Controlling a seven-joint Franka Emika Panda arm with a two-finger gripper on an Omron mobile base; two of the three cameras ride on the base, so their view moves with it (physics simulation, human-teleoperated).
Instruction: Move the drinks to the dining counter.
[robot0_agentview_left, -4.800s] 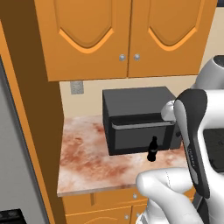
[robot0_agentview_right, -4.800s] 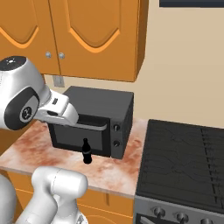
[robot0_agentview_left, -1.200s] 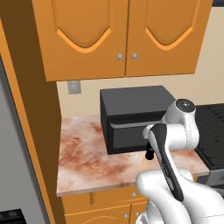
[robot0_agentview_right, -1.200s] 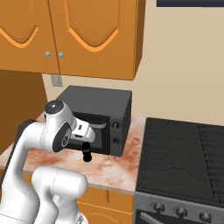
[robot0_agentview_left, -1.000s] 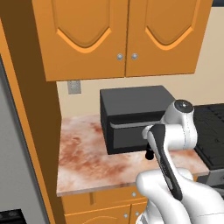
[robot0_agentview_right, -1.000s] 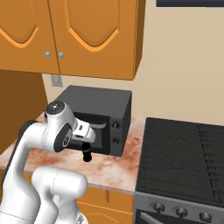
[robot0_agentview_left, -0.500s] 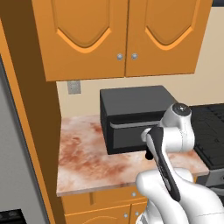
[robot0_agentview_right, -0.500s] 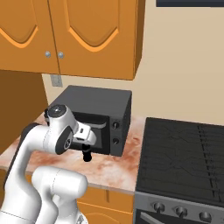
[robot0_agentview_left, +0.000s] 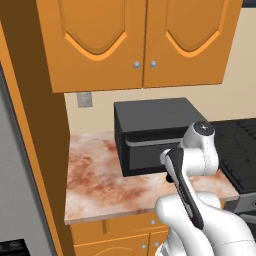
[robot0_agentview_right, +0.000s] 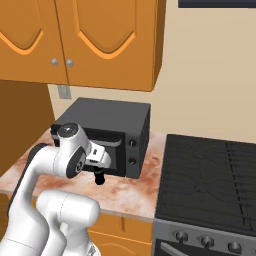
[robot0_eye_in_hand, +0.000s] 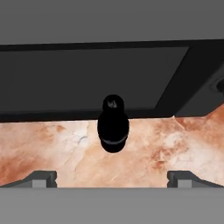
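— Dark, almost black, is how the bottle (robot0_eye_in_hand: 113, 124) looks in the hand view. It stands in the middle of the frame, upright on the marbled worktop (robot0_eye_in_hand: 57, 148), just in front of the black microwave (robot0_eye_in_hand: 87, 78).

— And the gripper (robot0_eye_in_hand: 112, 179)?

— Its two tips sit at the lower left and lower right of the hand view, spread fully wide with nothing between them. The bottle is centred in the gap but beyond the tips.

— So what makes a good grasp here?

— I would advance straight until the fingers pass both sides of the body, below the narrow neck, then close. Do not push it against the microwave door.

— The right base view?

— Lower left of centre, the gripper (robot0_agentview_right: 100, 172) hangs over the bottle (robot0_agentview_right: 99, 179); whether they touch I cannot tell, probably not.
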